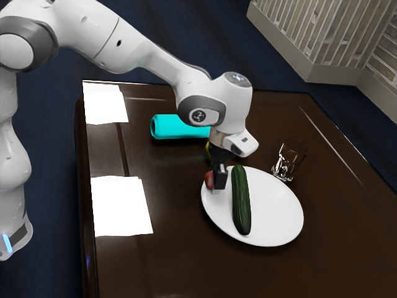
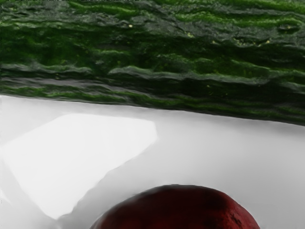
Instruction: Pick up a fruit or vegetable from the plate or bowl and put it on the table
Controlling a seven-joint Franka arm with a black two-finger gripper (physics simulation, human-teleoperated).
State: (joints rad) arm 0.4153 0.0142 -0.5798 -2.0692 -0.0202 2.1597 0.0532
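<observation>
I have the hand point(image 1: 218, 187) lowered, pointing down, at the rim of the white plate point(image 1: 276, 214), on the side toward the exterior view's left. Its state cannot be established: from these angles I cannot tell whether it is apart, together or clamped on anything.

The item concerned, a rounded, dark red fruit or vegetable point(image 1: 209, 180), is directly at the hand, by that same rim; the hand hides part of it. In the wrist view its curved top is visible under the hand, with a band of white plate between it and the cucumber point(image 1: 241, 202); the two are apart.

The cucumber, dark green and ridged, lies on the plate, its length running from near the far rim toward the near rim. It is just beside the hand, on the exterior view's right.

The plate rests on a dark brown, glossy surface point(image 1: 180, 267) that carries bright reflections. A clear drinking glass point(image 1: 291, 160) stands upright near the plate, toward the exterior view's right. A cyan cylinder point(image 1: 180, 126) lies on its side beyond the plate, partly behind the arm point(image 1: 149, 54). A small yellow item point(image 1: 208, 149) is partly covered by the hand; I cannot identify it. The floor point(image 1: 53, 136) is dark blue.
</observation>
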